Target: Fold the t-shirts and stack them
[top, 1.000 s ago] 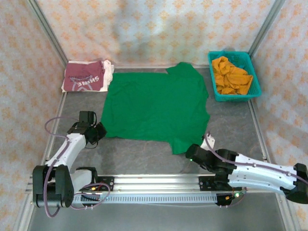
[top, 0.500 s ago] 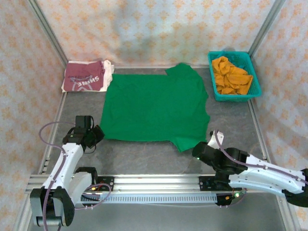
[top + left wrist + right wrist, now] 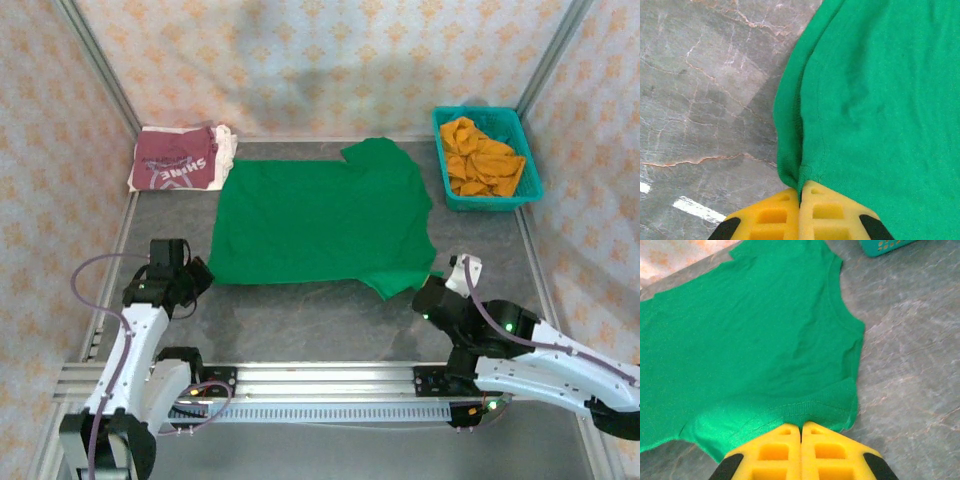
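Observation:
The green t-shirt [image 3: 320, 215] lies spread on the middle of the table, its near edge lifted by both grippers. My left gripper [image 3: 205, 276] is at its near left corner. In the left wrist view that gripper [image 3: 801, 192] is shut on a pinched fold of the green t-shirt [image 3: 880, 100]. My right gripper [image 3: 428, 288] is at the shirt's near right corner. The right wrist view shows this gripper [image 3: 801, 429] shut on the ribbed hem of the green t-shirt [image 3: 750, 340]. The maroon t-shirt [image 3: 180, 162] with white lettering lies folded at the back left.
A teal mesh basket [image 3: 487, 201] holding orange cloth [image 3: 480, 160] stands at the back right; its corner [image 3: 885, 245] shows in the right wrist view. Patterned walls and metal rails close in the grey marbled table [image 3: 300, 320].
My right gripper has moved right and away from the near edge, carrying the shirt's corner. My left gripper has shifted slightly left. The shirt's near edge now is straighter.

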`<state>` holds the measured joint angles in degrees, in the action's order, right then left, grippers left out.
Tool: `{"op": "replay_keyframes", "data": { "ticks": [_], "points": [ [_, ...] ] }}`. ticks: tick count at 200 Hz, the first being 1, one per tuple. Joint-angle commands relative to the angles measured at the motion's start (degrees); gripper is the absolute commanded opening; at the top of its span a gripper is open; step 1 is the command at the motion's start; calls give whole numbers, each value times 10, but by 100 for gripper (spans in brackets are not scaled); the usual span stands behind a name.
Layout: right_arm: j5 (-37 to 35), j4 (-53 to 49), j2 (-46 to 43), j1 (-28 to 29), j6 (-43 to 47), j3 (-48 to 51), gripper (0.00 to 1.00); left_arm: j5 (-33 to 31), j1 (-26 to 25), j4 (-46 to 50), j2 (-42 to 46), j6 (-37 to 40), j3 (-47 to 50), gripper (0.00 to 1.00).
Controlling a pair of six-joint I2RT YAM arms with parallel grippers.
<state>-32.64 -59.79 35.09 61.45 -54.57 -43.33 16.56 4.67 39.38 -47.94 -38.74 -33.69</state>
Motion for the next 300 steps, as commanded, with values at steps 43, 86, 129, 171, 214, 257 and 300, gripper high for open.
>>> {"op": "replay_keyframes", "data": {
  "ticks": [43,86,129,171,214,257,300],
  "points": [
    [169,156,92,-233,210,-10,0,-3,6,-38,-122,47,-73,0],
    [226,219,174,-295,269,-30,0,2,6,-40,-208,96,-131,0],
    [251,249,219,-329,284,-31,0,-8,6,-30,-264,127,-185,0],
    [265,259,256,-351,309,-70,0,-16,5,-18,-300,140,-218,0],
    [276,242,310,-369,350,-131,0,-22,6,-1,-327,151,-256,0],
    [300,232,324,-391,374,-174,0,-16,5,3,-323,151,-267,0],
    [291,170,241,-391,362,-175,0,7,-3,34,-241,122,-219,0]
  ]
}}
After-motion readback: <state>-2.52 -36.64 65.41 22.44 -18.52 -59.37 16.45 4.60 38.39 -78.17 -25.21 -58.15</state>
